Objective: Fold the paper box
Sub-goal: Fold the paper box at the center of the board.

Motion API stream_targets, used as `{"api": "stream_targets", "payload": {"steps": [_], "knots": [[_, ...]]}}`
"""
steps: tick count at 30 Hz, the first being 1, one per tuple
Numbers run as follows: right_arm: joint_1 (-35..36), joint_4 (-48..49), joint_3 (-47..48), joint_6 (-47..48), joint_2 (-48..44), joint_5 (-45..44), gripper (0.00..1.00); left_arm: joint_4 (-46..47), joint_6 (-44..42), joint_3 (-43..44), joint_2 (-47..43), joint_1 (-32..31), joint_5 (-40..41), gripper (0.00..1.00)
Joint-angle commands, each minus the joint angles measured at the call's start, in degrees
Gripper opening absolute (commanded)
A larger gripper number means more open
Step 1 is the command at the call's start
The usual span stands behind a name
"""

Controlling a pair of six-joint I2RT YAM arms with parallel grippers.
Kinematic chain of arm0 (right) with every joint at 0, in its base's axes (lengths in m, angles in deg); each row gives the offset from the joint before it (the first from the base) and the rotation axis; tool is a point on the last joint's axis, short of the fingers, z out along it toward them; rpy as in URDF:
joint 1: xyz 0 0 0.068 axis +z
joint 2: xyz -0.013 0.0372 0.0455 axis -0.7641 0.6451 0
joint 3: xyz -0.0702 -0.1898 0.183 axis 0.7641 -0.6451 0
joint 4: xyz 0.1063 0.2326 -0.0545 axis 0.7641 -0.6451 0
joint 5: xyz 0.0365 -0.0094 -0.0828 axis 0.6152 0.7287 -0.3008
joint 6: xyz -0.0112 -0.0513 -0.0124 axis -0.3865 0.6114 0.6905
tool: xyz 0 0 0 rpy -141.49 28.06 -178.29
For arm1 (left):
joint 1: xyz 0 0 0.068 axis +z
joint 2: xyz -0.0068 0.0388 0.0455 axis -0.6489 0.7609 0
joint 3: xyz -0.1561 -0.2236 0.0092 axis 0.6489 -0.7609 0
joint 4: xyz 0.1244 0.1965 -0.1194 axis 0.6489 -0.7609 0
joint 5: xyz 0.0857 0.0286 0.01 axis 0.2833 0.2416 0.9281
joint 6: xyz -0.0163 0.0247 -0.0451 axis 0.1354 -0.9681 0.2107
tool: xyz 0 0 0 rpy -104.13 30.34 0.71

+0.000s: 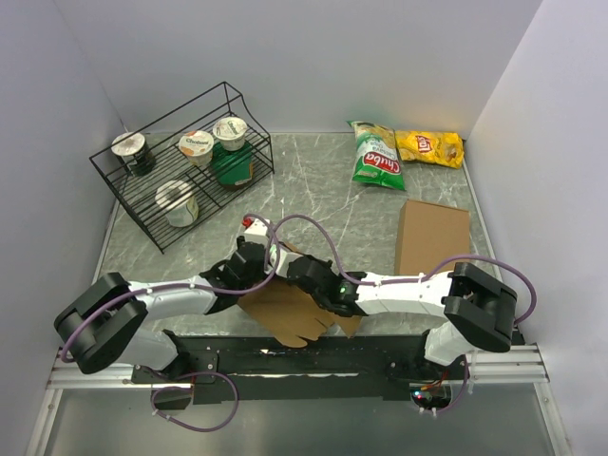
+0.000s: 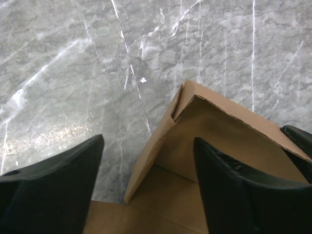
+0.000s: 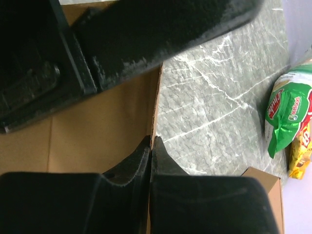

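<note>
The paper box, brown kraft card with raised walls, lies near the table's front edge between both arms. My left gripper hangs over its left side. In the left wrist view this gripper is open, its fingers wide apart on either side of an upright corner flap of the paper box, gripping nothing. My right gripper comes in from the right. In the right wrist view it is shut on the thin edge of a wall of the paper box.
A black wire rack with several yogurt cups stands at the back left. A green chip bag and a yellow one lie at the back right. A plain cardboard slab lies on the right.
</note>
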Motion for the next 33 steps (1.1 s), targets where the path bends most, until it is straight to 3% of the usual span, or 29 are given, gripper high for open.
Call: {"api": "stream_targets", "payload": {"steps": [1,8,20,28,33], "knots": [[0.1,-1.3,-0.1,-0.8,-1.4,-1.1,0.0,4.1,1.5,-2.1,-2.8,-0.4,-0.4,0.86],[-0.3,-0.8,-0.4,-1.5,-2.7,0.0,0.0,5.4,0.5,-3.7,-5.3,0.7,-3.6,0.99],[-1.9,-3.0,0.1,-1.4,-3.2,0.3,0.0,8.6,0.4,-8.7,-11.8,9.9,-18.7,0.96],[-1.9,-2.1,0.2,-2.5,-3.7,0.7,0.0,7.6,-2.5,-6.5,-8.6,10.9,-22.0,0.99],[-1.9,-1.8,-0.3,-2.2,-3.9,0.7,0.0,9.7,-2.5,-5.0,-3.3,10.6,-23.8,0.85]]}}
